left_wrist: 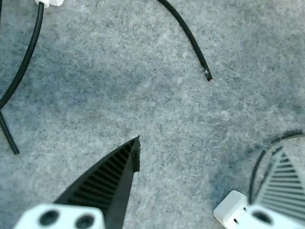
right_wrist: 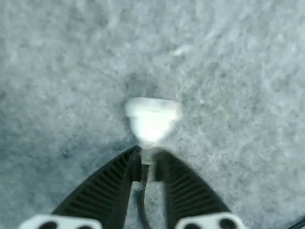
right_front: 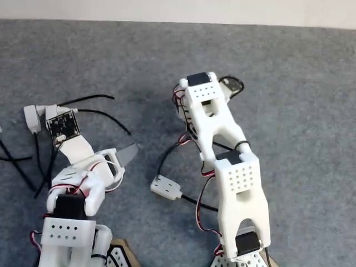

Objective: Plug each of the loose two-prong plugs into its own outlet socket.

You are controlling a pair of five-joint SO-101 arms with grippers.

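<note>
- Seated plug (right_front: 32, 118): white, blocky body on a black lead, lying on the mat (right_front: 300, 83) at the far left, joined to a white socket; it looks plugged in
- Left gripper (left_wrist: 209, 145): jaws spread wide with nothing between them, over bare mat just right of the seated plug; the fingers (left_wrist: 112, 179) are tapered ribbed wedges on white printed mounts
- Cable end (left_wrist: 207, 76): thin, round black lead ending in a cut tip on the mat ahead of the left gripper, joined to nothing at that end
- Socket (right_front: 166, 187): small white rectangular block with a black lead, lying flat between the two arms; judged to be an outlet, and nothing is inserted in it
- Right gripper (right_wrist: 147, 155): jaws closed to a narrow slit, pinching the dark neck just behind the held plug (right_wrist: 152, 119)
- Held plug: white, rounded and smooth, low over the mat beyond the fingertips; prongs cannot be made out, and contact with the mat cannot be told
- Mat: grey, fuzzy, felt-like, matte
- Progress, as a judgement: about halfway; one plug is in hand, and one looks seated; one insertion is still outstanding
</note>
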